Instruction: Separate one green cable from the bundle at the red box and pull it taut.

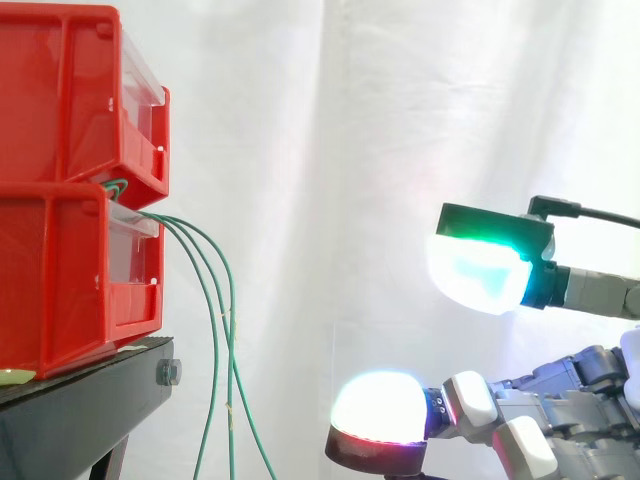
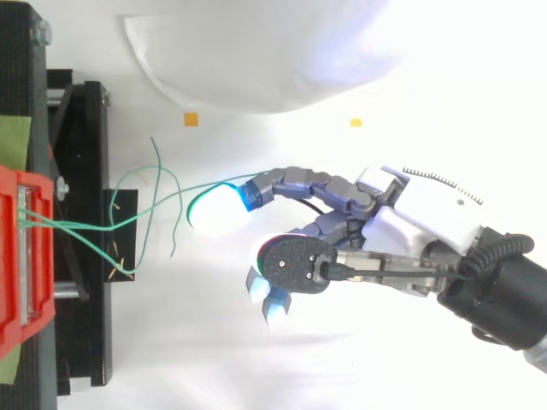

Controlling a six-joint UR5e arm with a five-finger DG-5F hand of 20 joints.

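In the side view, the green cables are seen hanging slack from between 2 stacked red boxes at the left. The hand is held well to their right, fingers spread and empty, probably ready for an approach. In the top view, a fingertip is pointed left toward the strands.

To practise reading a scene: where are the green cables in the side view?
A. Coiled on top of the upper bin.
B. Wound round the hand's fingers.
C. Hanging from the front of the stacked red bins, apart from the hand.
C: the green cables leave the red bins at their front and hang down, with open space before the hand.
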